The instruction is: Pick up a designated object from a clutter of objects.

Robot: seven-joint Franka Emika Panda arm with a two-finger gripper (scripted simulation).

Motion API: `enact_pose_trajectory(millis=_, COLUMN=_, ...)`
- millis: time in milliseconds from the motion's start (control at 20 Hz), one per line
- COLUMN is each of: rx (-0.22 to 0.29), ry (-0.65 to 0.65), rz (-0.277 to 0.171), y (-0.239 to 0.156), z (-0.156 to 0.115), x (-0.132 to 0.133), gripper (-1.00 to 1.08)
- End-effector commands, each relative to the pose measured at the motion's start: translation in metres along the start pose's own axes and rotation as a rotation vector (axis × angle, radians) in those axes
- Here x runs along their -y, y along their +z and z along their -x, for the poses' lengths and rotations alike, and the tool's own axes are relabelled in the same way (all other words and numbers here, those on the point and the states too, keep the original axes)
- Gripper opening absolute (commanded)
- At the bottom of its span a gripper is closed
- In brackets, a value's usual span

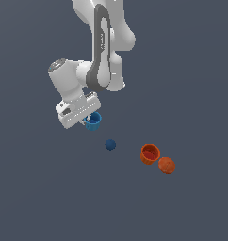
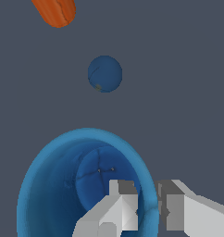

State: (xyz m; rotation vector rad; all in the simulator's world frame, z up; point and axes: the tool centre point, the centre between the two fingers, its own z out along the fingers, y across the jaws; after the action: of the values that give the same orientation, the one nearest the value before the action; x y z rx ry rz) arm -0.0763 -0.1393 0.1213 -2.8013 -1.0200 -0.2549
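Observation:
The bright blue cup (image 1: 93,122) sits right under my gripper (image 1: 89,118) in the exterior view. In the wrist view the blue cup (image 2: 53,185) fills the lower half of the frame, mouth toward the camera. One finger (image 2: 118,208) is inside the cup and the other finger (image 2: 178,208) is outside, with the cup's wall between them. The gripper (image 2: 148,203) looks shut on that wall. The dark blue ball (image 1: 110,145) (image 2: 104,73) lies apart from the cup. The orange-red cup (image 1: 150,154) (image 2: 54,11) and the orange ball (image 1: 166,165) lie farther off toward the exterior view's right.
The grey floor (image 1: 50,188) spreads all around the items. The white arm (image 1: 101,52) comes down from the top of the exterior view.

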Motion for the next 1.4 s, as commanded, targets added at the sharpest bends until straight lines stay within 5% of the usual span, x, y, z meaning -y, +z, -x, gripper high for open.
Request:
enact_pose_trajectory(millis=0, rx=0.0, ry=0.0, rz=0.003, y=-0.017, z=-0.015, x=0.001, gripper=-1.0)
enact_pose_trajectory(millis=900, rx=0.002, ry=0.0, rz=0.004, y=-0.172, z=-0.154, x=0.013, gripper=-1.0)
enact_pose_trajectory(millis=1350, rx=-0.002, ry=-0.001, rz=0.003, y=-0.22, z=-0.199, x=0.015, gripper=-1.0)
